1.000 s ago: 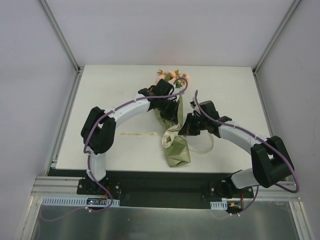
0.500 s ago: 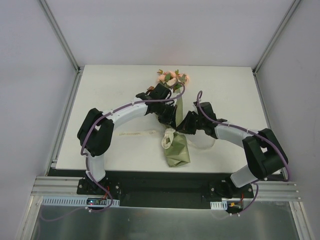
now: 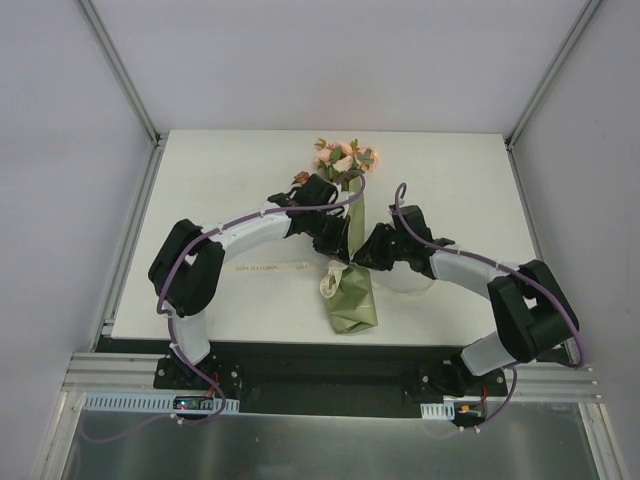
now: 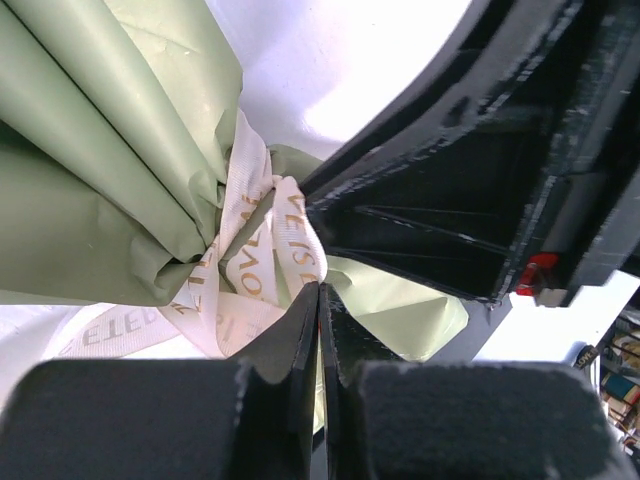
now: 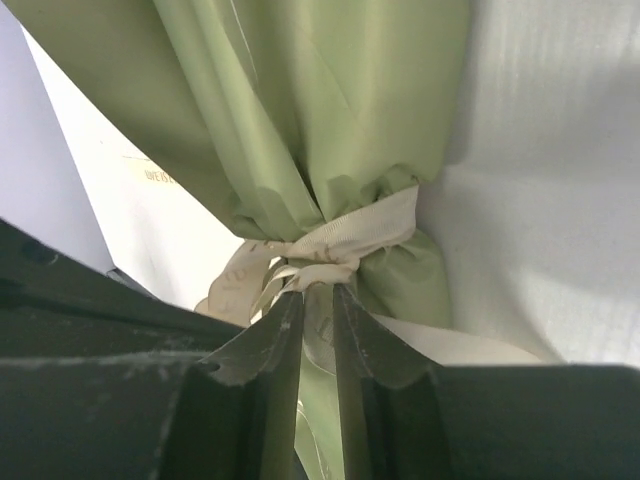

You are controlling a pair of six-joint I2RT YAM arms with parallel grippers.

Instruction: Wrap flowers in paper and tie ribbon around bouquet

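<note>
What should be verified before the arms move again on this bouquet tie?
1. Cream fabric ribbon wraps the olive-green paper cone: ok.
2. Knot pulled tight: cannot tell.
3. Left gripper shut beside the knot: ok. Whether it pinches ribbon: cannot tell.
4. Right gripper clear of ribbon: not ok; its jaws are slightly parted with a strand between them.
5. Pink and peach artificial flowers sit in the cone's far end: ok.
</note>
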